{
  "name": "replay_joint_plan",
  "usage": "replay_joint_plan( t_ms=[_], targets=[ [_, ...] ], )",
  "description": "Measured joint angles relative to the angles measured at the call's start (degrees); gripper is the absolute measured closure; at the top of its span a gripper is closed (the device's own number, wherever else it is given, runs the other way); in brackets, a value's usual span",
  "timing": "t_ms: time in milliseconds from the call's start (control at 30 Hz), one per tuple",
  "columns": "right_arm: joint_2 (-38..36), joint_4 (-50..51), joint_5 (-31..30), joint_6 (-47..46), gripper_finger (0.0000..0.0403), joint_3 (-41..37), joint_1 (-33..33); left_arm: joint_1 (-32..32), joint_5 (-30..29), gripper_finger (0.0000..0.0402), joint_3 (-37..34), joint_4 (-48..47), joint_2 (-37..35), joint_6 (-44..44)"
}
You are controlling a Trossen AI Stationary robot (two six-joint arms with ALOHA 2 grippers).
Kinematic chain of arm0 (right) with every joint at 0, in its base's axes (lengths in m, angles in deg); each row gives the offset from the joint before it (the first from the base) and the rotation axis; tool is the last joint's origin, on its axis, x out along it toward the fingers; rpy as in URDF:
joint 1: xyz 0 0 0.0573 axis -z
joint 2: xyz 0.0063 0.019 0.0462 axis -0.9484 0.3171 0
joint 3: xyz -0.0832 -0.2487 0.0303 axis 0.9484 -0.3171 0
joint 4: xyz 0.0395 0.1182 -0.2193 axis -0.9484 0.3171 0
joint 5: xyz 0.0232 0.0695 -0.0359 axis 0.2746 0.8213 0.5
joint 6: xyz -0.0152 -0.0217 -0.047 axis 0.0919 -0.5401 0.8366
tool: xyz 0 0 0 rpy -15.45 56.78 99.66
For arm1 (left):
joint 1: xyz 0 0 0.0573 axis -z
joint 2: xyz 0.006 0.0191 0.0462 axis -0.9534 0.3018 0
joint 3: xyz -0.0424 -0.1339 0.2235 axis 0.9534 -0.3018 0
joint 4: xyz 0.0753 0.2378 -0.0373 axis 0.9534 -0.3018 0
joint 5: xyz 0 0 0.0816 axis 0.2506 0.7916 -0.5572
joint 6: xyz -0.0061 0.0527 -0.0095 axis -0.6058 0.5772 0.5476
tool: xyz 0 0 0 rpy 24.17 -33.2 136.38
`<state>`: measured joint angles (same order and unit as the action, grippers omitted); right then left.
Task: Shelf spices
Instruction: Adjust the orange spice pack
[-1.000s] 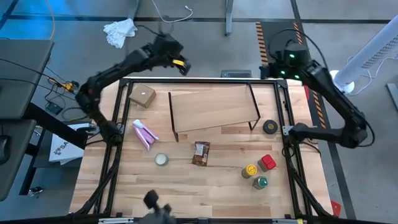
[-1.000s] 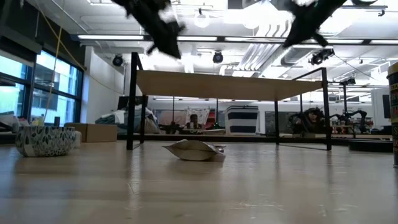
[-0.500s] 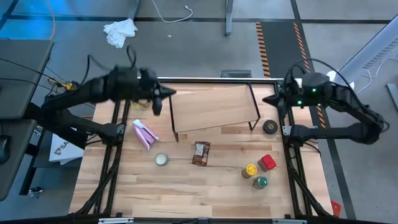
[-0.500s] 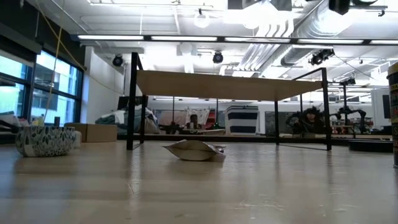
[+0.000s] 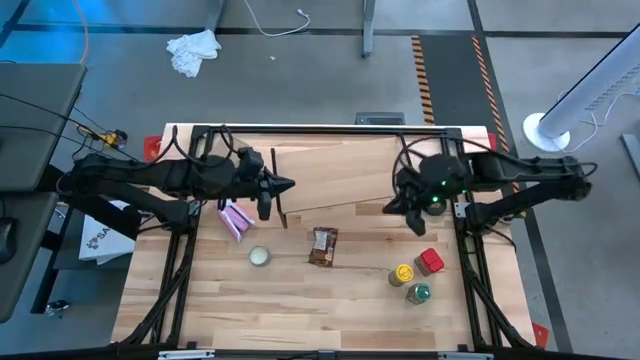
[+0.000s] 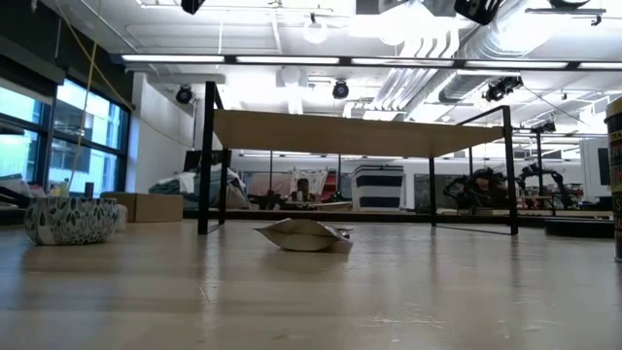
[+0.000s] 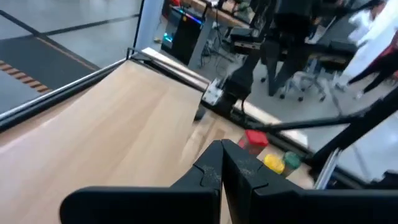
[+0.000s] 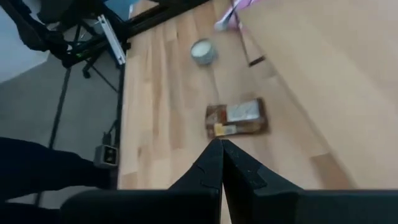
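The shelf (image 5: pixel 345 175), a light board on thin black legs, stands at the table's far middle. The brown printed packet (image 5: pixel 323 246) lies flat in front of it. The yellow-lidded jar (image 5: pixel 402 273), green-lidded jar (image 5: pixel 419 293) and red container (image 5: pixel 431 261) stand together at the near right. My left gripper (image 5: pixel 287 184) hovers shut above the shelf's left end, pointing right. My right gripper (image 5: pixel 389 207) hovers shut above the shelf's right end, pointing left and down. The left wrist view shows the shut left gripper (image 7: pixel 222 149) over the board (image 7: pixel 124 118). The right wrist view shows the shut right gripper (image 8: pixel 220 149) pointing toward the packet (image 8: pixel 237 118).
A pink packet (image 5: pixel 233 217) lies just left of the shelf's left legs. A pale round tin (image 5: pixel 259 256) sits near it, left of the brown packet. Black frame rails (image 5: pixel 180 260) run along the table's left and right sides. Bare wood lies along the near edge.
Both arms have swung in from beyond the table's far corners. My left gripper came toward the near edge, to the shelf's left end. My right gripper came left and nearer, to the shelf's right end, tipping downward. Both stayed shut. Nothing on the table moved.
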<state>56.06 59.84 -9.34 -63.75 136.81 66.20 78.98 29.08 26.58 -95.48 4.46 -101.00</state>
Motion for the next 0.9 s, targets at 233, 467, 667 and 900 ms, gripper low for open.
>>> replay_joint_plan(
  t_ms=[233,467,667,900],
  targets=[
    [4.8,-0.1,-3.8,-17.1,0.0401,0.0,-10.2,0.2,5.0,0.0356,0.0,-8.3,0.0,4.3],
    [12.6,0.8,3.4,-40.8,0.0346,0.0,-22.6,2.3,3.3,0.0283,0.0,-17.2,-0.1,10.6],
    [18.1,0.8,9.8,-54.3,0.0255,0.0,-30.5,2.6,2.8,0.0229,0.0,-20.1,-0.1,14.8],
    [19.0,1.8,10.2,-55.1,0.0174,0.0,-30.5,2.6,2.8,0.0193,0.0,-20.3,-0.1,15.3]
  ],
)
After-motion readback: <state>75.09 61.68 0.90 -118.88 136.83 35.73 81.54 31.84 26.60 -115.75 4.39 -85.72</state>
